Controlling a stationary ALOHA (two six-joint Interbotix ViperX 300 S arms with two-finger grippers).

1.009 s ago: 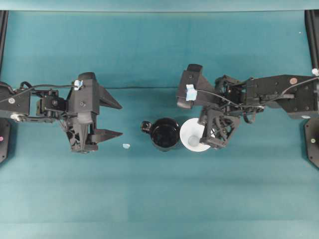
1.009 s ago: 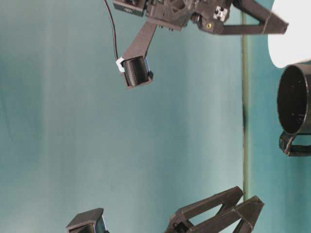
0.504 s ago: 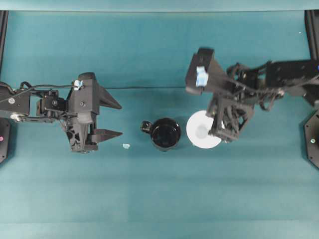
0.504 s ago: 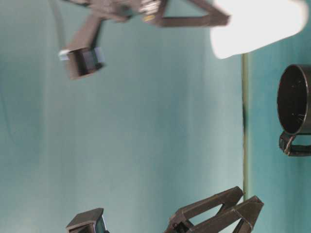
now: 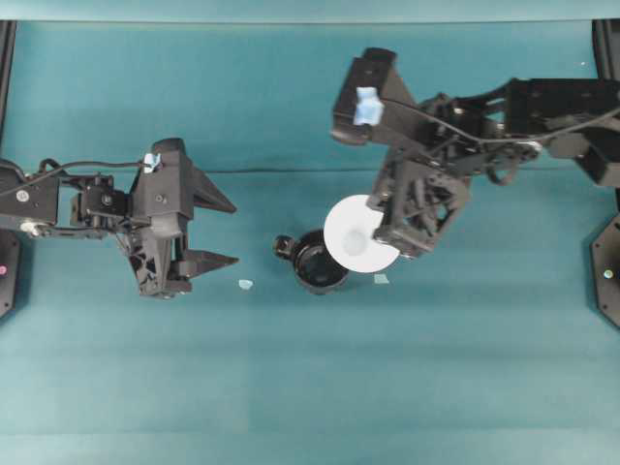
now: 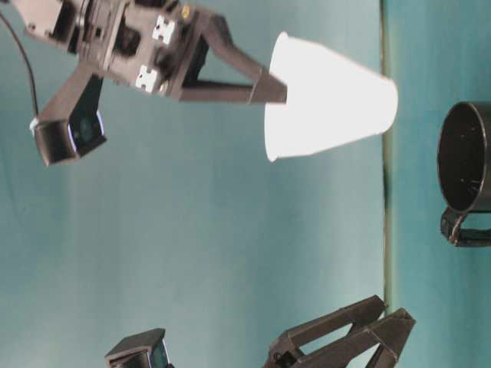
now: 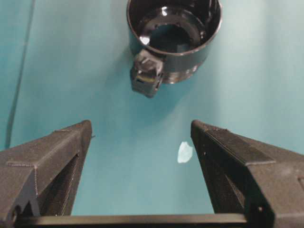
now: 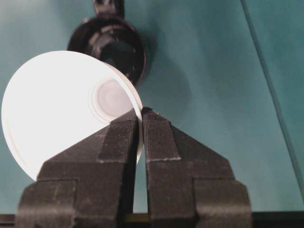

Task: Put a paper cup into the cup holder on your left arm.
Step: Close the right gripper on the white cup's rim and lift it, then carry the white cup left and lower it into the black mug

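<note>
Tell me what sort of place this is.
Probably a robotics lab test bench. Two black robot arms face each other across a plain teal cloth-covered table, and the only props are a white tapered paper cup and a glossy black round mug, a staged manipulation setup.

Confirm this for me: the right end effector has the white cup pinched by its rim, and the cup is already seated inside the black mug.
Not quite. The right end effector does pinch the cup by its rim, but the cup is not in the mug. The table-level view shows it held in the air, clear of the mug, whose inside is empty in the left wrist view.
</note>
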